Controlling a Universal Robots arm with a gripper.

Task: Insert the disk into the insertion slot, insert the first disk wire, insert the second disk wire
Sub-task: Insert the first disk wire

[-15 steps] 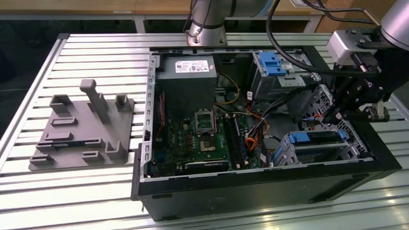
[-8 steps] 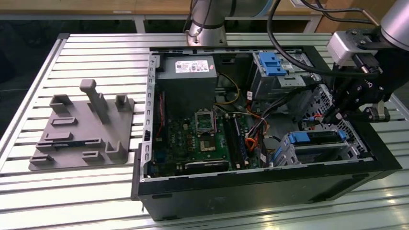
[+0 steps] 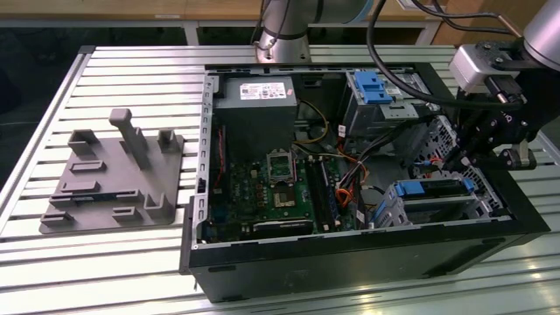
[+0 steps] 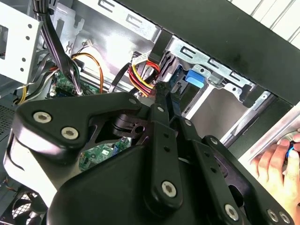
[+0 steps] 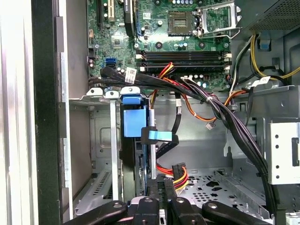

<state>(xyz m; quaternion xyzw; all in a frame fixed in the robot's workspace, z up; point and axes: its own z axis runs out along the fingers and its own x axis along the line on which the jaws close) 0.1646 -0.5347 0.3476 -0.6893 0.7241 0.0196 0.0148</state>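
The disk [image 3: 431, 188], silver in its blue caddy, sits inside the insertion slot [image 3: 391, 203] at the case's corner on the exterior view's right. In the first wrist view I see the disk [image 5: 133, 123] edge-on in the slot [image 5: 101, 140]. A black wire with a blue tab [image 5: 158, 136] meets the disk's end. My gripper [image 3: 455, 161] hangs just above the slot. Its fingers [image 5: 160, 182] stand together, shut on the black plug of a red-and-yellow disk wire [image 5: 178, 169]. The second wrist view shows that wire [image 4: 140, 75] ending at my gripper [image 4: 161, 86], near the blue caddy [image 4: 194, 77].
A taller cage with a blue latch [image 3: 376, 88] stands at the back of the case, beside the power supply [image 3: 256, 98] and motherboard [image 3: 280, 190]. A thick cable bundle [image 5: 225, 117] crosses the case. A grey fixture [image 3: 114, 177] lies on the table. A hand [image 4: 276, 161] is outside the case wall.
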